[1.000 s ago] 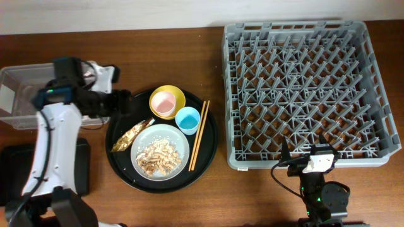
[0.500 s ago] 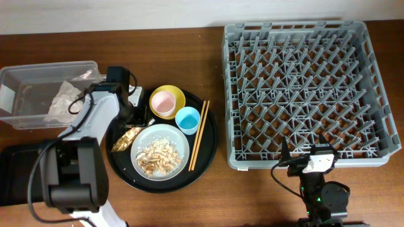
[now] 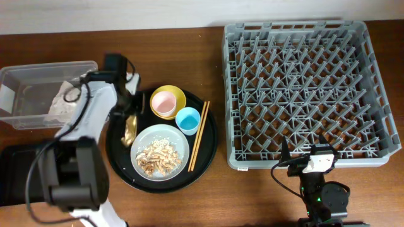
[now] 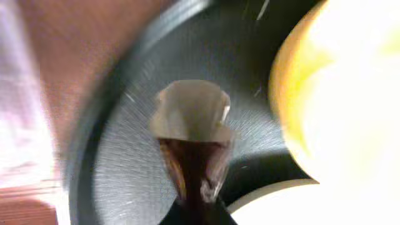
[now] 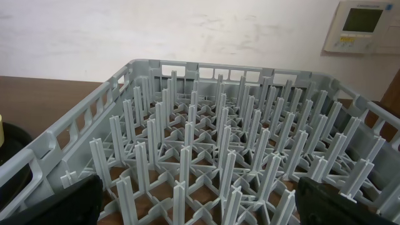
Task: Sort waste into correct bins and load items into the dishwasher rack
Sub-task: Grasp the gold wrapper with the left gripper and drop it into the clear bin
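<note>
My left gripper (image 3: 130,117) is shut on the gold-brown wrapper (image 3: 131,131) over the left side of the round black tray (image 3: 211,142). In the blurred left wrist view the wrapper (image 4: 192,134) sticks out from the closed gripper (image 4: 199,211), beside the yellow bowl (image 4: 331,81). The white napkin (image 3: 63,101) lies in the clear tub (image 3: 38,68). A pink cup (image 3: 165,103) sits in the yellow bowl (image 3: 178,93). The blue cup (image 3: 187,120), chopsticks (image 3: 199,135) and the plate (image 3: 181,142) of food scraps (image 3: 158,157) are on the tray. My right gripper (image 3: 308,153) stands open at the rack's front edge.
The grey dishwasher rack (image 3: 293,26) fills the right side, with no items among its pegs (image 5: 219,162). A shallow black tray (image 3: 12,173) lies at the front left, partly under my left arm. Bare wooden table shows between the round tray and the rack.
My left arm moved down to the round tray, and its gripper closed on the wrapper, which now hangs more upright. The right arm has not moved.
</note>
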`<state>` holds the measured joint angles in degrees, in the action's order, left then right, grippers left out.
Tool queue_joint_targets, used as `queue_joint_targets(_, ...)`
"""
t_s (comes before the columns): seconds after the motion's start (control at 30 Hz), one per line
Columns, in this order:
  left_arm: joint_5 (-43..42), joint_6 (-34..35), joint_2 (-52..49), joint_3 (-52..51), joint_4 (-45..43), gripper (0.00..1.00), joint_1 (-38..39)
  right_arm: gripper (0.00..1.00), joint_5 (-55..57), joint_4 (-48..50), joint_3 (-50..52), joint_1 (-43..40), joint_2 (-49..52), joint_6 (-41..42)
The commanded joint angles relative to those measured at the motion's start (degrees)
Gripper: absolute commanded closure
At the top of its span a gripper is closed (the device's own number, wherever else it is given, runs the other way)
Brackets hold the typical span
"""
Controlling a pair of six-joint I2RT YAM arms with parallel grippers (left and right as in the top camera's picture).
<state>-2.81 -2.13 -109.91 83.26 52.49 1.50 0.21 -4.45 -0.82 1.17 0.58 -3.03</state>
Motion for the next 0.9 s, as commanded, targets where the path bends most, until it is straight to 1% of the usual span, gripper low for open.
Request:
queue_joint_targets(0.0,-0.7,2.8,8.4,5.1,-2.4,0.99,-0.4,0.02,0.5,-0.1,0.5,0.3,-0.4,0.0)
queue_joint_targets(0.07,0.0,6.1,10.7,5.2,-7.0,1.0,-2.9,0.02,0.5,-0.1,0.5,0.3,-0.4,0.0)
queue_joint_targets(0.13,2.7,14.4,11.3,5.2,-13.6,1.0,-7.4,0.02,0.5,-0.1,0.5,0.3,-0.4,0.0)
queue_joint_targets(0.2,3.1,23.9,11.3,5.2,-19.3,1.0,-13.2,0.02,0.5,-0.1,0.5,0.3,-0.4,0.0)
queue_joint_targets(0.23,3.1,27.4,11.3,5.2,-22.0,0.99,-16.6,0.02,0.5,-0.1,0.5,0.3,-0.4,0.0)
queue_joint_targets(0.27,3.1,29.2,11.2,5.2,-23.6,0.99,-19.3,0.02,0.5,-0.1,0.5,0.3,-0.4,0.0)
queue_joint_targets(0.3,3.1,30.0,11.2,5.2,-24.5,0.89,-21.3,0.02,0.5,-0.1,0.5,0.3,-0.4,0.0)
queue_joint_targets(0.33,3.1,30.0,11.2,5.2,-24.9,0.76,-22.8,0.02,0.5,-0.1,0.5,0.3,-0.4,0.0)
queue_joint_targets(0.37,3.1,30.0,11.1,5.2,-24.9,0.51,-24.0,0.02,0.5,-0.1,0.5,0.3,-0.4,0.0)
queue_joint_targets(0.4,3.0,30.0,11.1,5.2,-24.8,0.3,-25.0,0.02,0.5,-0.1,0.5,0.3,-0.4,0.0)
queue_joint_targets(0.43,3.0,29.9,11.1,5.2,-24.5,0.27,-25.8,0.02,0.5,-0.1,0.5,0.3,-0.4,0.0)
queue_joint_targets(0.47,3.0,29.9,11.1,5.2,-23.8,0.23,-26.1,0.02,0.5,-0.1,0.5,0.3,-0.4,0.0)
queue_joint_targets(0.5,2.0,29.9,11.2,5.2,-22.7,0.22,-26.1,0.02,0.5,-0.1,0.5,0.3,-0.4,0.0)
queue_joint_targets(0.6,-10.7,29.5,14.2,5.2,-16.7,0.23,-26.1,0.02,0.5,-0.1,0.5,0.3,-0.4,0.0)
queue_joint_targets(0.67,-18.7,29.4,18.7,5.2,-13.4,0.23,-26.1,0.02,0.5,-0.1,0.5,0.3,-0.4,0.0)
queue_joint_targets(0.7,-20.6,29.1,22.1,5.2,-10.9,0.27,-26.1,0.02,0.5,-0.1,0.5,0.3,-0.4,0.0)
queue_joint_targets(0.73,-19.8,29.1,25.0,5.2,-8.2,0.27,-26.1,0.02,0.5,-0.1,0.5,0.3,-0.4,0.0)
queue_joint_targets(0.8,-13.1,29.1,32.8,5.2,0.4,0.27,-26.1,0.01,0.5,-0.1,0.5,0.3,-0.4,0.0)
queue_joint_targets(0.87,-11.0,29.1,36.1,5.2,5.6,0.28,-26.1,0.02,0.5,-0.1,0.5,0.3,-0.4,0.0)
